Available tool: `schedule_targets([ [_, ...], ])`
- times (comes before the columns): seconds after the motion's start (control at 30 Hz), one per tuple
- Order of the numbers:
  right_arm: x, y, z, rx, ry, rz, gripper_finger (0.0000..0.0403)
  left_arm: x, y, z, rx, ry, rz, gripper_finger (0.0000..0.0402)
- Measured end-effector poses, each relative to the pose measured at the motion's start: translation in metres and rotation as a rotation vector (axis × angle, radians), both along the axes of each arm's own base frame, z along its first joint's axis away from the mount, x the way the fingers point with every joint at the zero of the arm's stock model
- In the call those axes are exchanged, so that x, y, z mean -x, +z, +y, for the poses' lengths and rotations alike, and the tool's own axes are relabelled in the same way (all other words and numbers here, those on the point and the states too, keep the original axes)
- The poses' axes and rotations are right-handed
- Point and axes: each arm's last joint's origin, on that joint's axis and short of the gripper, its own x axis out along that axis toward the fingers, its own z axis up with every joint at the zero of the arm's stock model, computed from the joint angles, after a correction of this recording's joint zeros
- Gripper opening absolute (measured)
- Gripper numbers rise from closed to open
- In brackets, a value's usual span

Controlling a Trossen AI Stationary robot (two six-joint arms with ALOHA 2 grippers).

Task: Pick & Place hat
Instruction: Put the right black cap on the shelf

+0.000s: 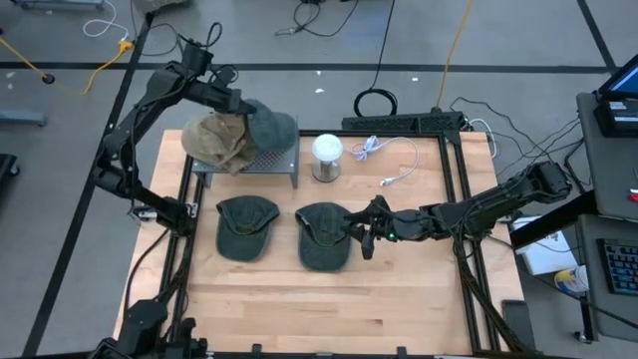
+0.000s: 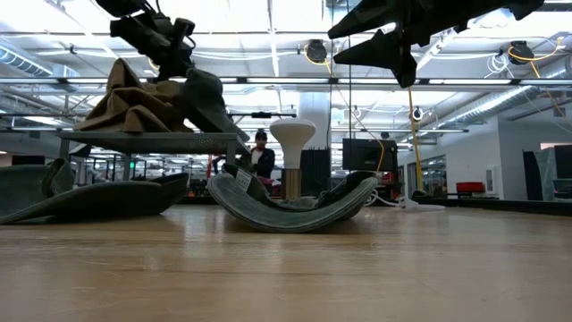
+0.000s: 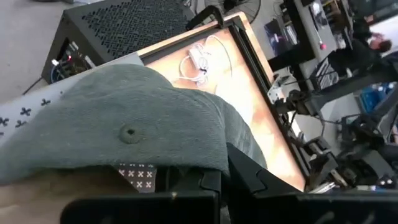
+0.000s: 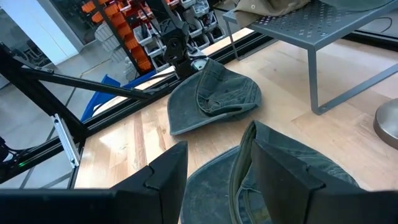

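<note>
A grey-green hat (image 1: 272, 128) lies over the far right of a grey perforated stand (image 1: 269, 165), with my left gripper (image 1: 242, 104) shut on it. Its crown and top button (image 3: 129, 132) fill the left wrist view. A tan hat (image 1: 214, 140) sits crumpled on the stand's left half. Two dark green hats lie on the wooden table, one on the left (image 1: 246, 227) and one on the right (image 1: 322, 236). My right gripper (image 1: 367, 231) stands open over the right one's right edge (image 4: 245, 155). In the low view it (image 2: 393, 54) hangs clear above that hat (image 2: 295, 206). My left gripper holds the grey-green hat by its edge (image 3: 186, 167) on the far left side, pinched between the shut fingers. The fingers come slanting down from the table's far left. The hat slopes down from the gripper (image 2: 174, 49), and its lower part (image 2: 223, 130) reaches the stand's top.
A white mushroom-shaped object (image 1: 327, 156) stands right of the stand, and a white cable (image 1: 389, 160) lies beyond it. A black box (image 1: 404, 123) sits at the far edge. Black rails (image 1: 461, 199) frame the table. Bare wood (image 1: 329, 309) stretches along the near side.
</note>
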Motion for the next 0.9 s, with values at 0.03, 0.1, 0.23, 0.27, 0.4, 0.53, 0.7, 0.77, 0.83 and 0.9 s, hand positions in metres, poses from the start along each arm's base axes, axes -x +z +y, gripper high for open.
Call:
schedule_targets([
  [0.03,0.0,0.0,0.0,0.0,0.0,0.0,0.0171,0.0,0.0,0.0,-0.005,-0.008,0.0,0.0004],
  [0.1,0.0,0.0,0.0,0.001,0.0,0.0,0.0171,0.0,0.0,-0.002,-0.007,-0.035,-0.011,0.0003],
  [0.23,0.0,0.0,0.0,0.006,0.001,0.001,0.0171,0.001,-0.002,-0.004,-0.009,-0.069,-0.012,0.0005],
  [0.27,0.0,0.0,0.0,0.009,0.002,0.002,0.0171,0.001,-0.002,-0.005,-0.008,-0.074,-0.009,0.0006],
  [0.4,0.0,0.0,0.0,0.023,0.006,0.004,0.0171,0.002,-0.003,-0.006,-0.016,-0.087,0.005,0.0003],
  [0.53,0.0,0.0,-0.001,0.024,0.0,0.005,0.0171,0.006,-0.006,-0.006,0.014,-0.029,0.07,0.0007],
  [0.7,0.0,0.0,-0.002,0.026,-0.001,0.005,0.0171,0.015,-0.005,-0.004,0.031,0.027,0.089,0.0004],
  [0.77,0.0,0.0,-0.001,0.025,0.0,0.005,0.0171,0.019,-0.001,-0.006,0.014,0.04,0.082,0.0009],
  [0.83,0.0,0.0,-0.002,0.029,0.001,0.006,0.0171,0.022,0.003,-0.007,0.0,0.059,0.07,0.0011],
  [0.9,0.0,0.0,-0.002,0.034,0.001,0.007,0.0171,0.026,0.008,-0.009,-0.012,0.069,0.045,0.0009],
])
